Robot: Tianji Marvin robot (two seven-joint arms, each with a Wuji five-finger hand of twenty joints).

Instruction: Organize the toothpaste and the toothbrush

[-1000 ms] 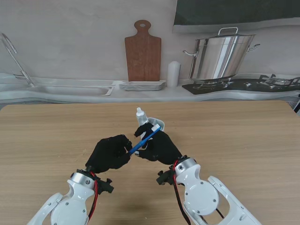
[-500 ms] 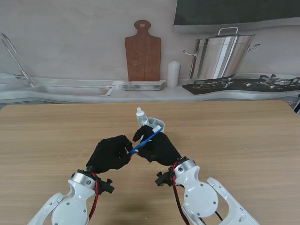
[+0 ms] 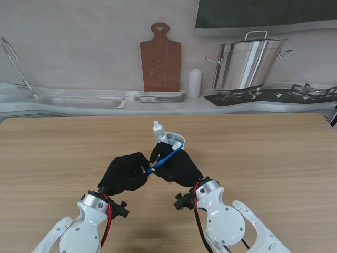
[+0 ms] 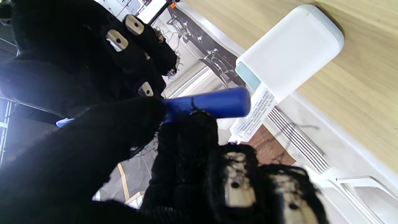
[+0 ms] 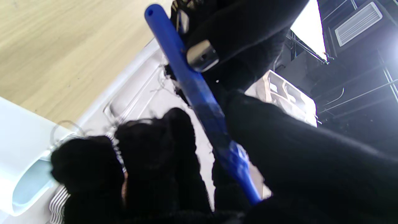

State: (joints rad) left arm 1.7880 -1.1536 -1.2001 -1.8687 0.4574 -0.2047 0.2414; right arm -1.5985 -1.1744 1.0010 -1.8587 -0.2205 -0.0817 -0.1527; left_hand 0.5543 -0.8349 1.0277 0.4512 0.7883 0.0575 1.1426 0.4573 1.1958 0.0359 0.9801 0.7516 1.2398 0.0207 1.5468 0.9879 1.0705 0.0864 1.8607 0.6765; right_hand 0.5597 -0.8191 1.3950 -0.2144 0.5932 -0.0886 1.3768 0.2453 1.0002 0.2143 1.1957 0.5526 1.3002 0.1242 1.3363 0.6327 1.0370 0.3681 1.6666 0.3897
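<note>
Toothbrush (image 3: pixel 164 157) hanging above middle of surface (image 3: pixel 274 158), pinched between both hands. Long axis slanting: handle end in left hand (image 3: pixel 125 173), bristle end up toward cup (image 3: pixel 178 141) holding toothpaste (image 3: pixel 158 130). Right hand (image 3: pixel 178 164) gripping mid-shaft, sitting nearer cup; likely feeding brush head-up into it.

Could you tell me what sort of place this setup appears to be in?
It looks like a mock kitchen: behind the wooden table the wall seems to be a printed backdrop showing a sink, a cutting board, stacked plates and a steel stockpot on a hob, so probably a lab test bench.
</note>
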